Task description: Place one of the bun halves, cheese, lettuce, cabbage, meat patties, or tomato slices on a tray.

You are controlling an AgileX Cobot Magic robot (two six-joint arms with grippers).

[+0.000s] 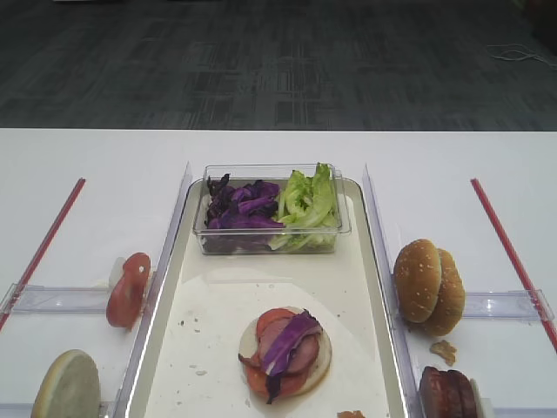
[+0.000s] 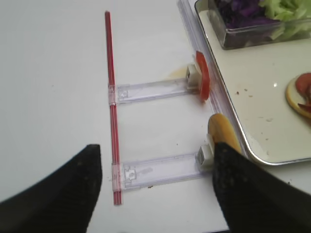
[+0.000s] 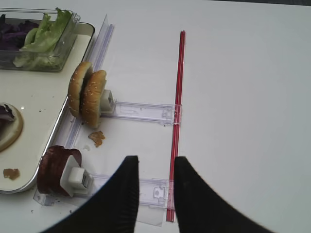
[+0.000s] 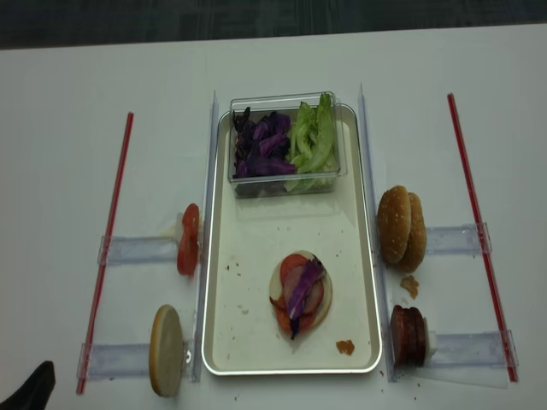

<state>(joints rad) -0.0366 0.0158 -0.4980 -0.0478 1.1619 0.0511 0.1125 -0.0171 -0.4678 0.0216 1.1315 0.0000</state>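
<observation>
On the cream tray [image 1: 187,305] lies a bun half topped with tomato, meat and purple cabbage [image 1: 287,348]. A clear tub [image 1: 270,239] at the tray's far end holds cabbage [image 1: 244,209] and lettuce [image 1: 306,200]. Left of the tray, a tomato slice [image 2: 202,81] and a bun half [image 2: 223,133] stand on edge. To the right stand two bun halves [image 3: 87,97] and meat patties [image 3: 51,167]. My left gripper [image 2: 156,155] hovers wide open beside the left bun half. My right gripper [image 3: 156,162] is open and empty, right of the patties. Cheese is out of view.
Clear plastic holders [image 2: 150,90] run from each food stand to red strips [image 1: 43,244] [image 1: 509,252] on both sides of the white table. A crumb [image 1: 444,351] lies near the patties, another [image 4: 345,347] in the tray's near corner.
</observation>
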